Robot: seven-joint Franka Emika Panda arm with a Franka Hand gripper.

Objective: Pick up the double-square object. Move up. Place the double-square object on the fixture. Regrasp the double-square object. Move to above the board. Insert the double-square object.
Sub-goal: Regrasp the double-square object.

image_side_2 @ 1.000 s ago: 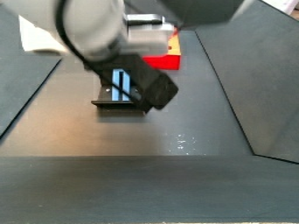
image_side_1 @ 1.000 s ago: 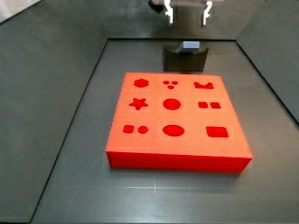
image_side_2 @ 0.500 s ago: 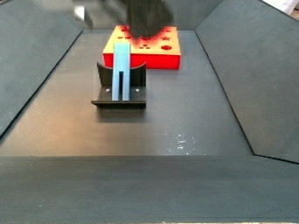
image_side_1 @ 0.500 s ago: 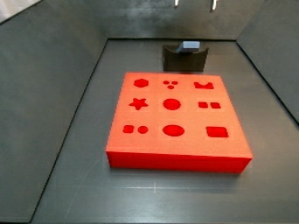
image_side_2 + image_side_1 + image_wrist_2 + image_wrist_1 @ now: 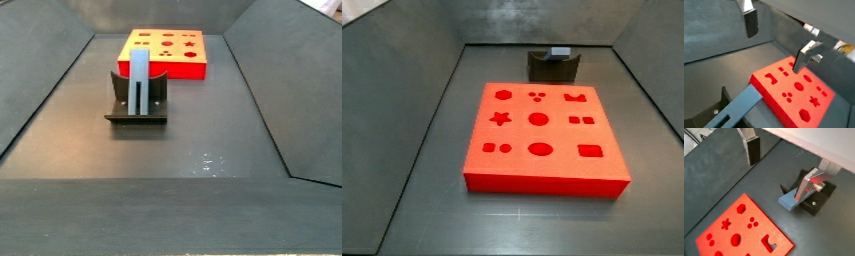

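The double-square object (image 5: 139,80) is a pale blue-grey bar lying in the notch of the dark fixture (image 5: 135,112); its end shows in a side view (image 5: 557,51) above the fixture (image 5: 553,68). The orange-red board (image 5: 543,135) lies beyond the fixture (image 5: 167,55). My gripper (image 5: 779,167) is open and empty, high above the tray and out of both side views. In both wrist views the bar (image 5: 791,202) (image 5: 741,107) lies far below the fingers (image 5: 751,148), apart from them. The board also shows there (image 5: 741,230) (image 5: 801,87).
The dark grey tray floor (image 5: 201,150) is ringed by sloping grey walls (image 5: 396,90). The board fills the middle of the tray, with the fixture at one end of it.
My gripper has risen from the fixture and left both side views. The bar stays behind in the fixture's notch.
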